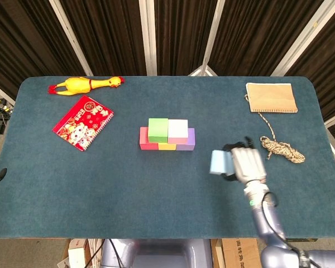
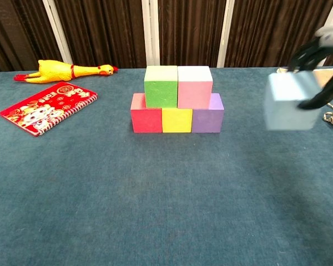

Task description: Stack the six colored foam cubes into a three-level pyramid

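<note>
A red cube, a yellow cube and a purple cube form a row at the table's middle. A green cube and a pink cube sit on top of them. My right hand grips the light blue cube in the air, to the right of the stack and clear of the table. In the head view this light blue cube is blurred by motion. A fingertip of my left hand shows at the left edge of the head view.
A yellow rubber chicken and a red notebook lie at the back left. At the right are a tan notebook and a coiled rope, close to my right hand.
</note>
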Robot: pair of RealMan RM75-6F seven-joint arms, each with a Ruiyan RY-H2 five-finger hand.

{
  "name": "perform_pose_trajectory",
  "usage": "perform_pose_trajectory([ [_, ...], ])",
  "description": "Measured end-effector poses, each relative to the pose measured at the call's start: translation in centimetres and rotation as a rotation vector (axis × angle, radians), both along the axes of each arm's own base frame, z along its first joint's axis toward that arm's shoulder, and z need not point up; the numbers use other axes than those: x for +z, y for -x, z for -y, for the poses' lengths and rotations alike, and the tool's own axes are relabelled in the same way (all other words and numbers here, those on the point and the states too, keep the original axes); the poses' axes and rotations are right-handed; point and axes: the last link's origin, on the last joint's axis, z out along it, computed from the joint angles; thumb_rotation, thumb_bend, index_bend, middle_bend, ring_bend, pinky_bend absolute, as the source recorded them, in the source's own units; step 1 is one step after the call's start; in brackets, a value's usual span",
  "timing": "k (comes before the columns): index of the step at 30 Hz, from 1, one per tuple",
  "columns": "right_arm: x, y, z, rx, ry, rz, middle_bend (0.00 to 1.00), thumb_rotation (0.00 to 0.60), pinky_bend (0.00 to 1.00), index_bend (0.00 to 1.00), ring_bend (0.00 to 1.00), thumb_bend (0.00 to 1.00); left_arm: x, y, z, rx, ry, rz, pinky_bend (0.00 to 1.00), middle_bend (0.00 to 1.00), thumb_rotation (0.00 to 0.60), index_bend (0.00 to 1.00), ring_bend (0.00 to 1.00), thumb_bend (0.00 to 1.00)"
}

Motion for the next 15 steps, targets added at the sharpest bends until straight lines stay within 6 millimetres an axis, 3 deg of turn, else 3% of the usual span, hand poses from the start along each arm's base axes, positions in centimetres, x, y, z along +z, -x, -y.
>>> perform_pose_trajectory([
  [4, 4.2, 0.9, 0.9, -0.055, 0.089, -0.069, 0.43, 0.6, 0.0, 0.48, 0.23, 0.37, 0.1, 0.0, 0.0, 0.003, -0.006, 0.002, 0.0, 0.11, 0.6, 0.1, 0.0, 0.27],
  [8, 6.6, 0.1, 1.9, -0.066, 0.155, -0.057, 0.43, 0.6, 0.0, 0.49, 0.23, 0.37, 0.1, 0.1, 0.0, 0.005, -0.01, -0.005, 0.0, 0.11, 0.6, 0.1, 0.0, 0.27],
  [15, 6.7, -3.2, 4.3, -0.023, 0.082, 0.039, 0.44, 0.6, 0.0, 0.49, 0.23, 0.37, 0.1, 0.6, -0.5, 0.013, -0.041, -0.052, 0.0, 0.11, 0.6, 0.09, 0.0, 0.27],
])
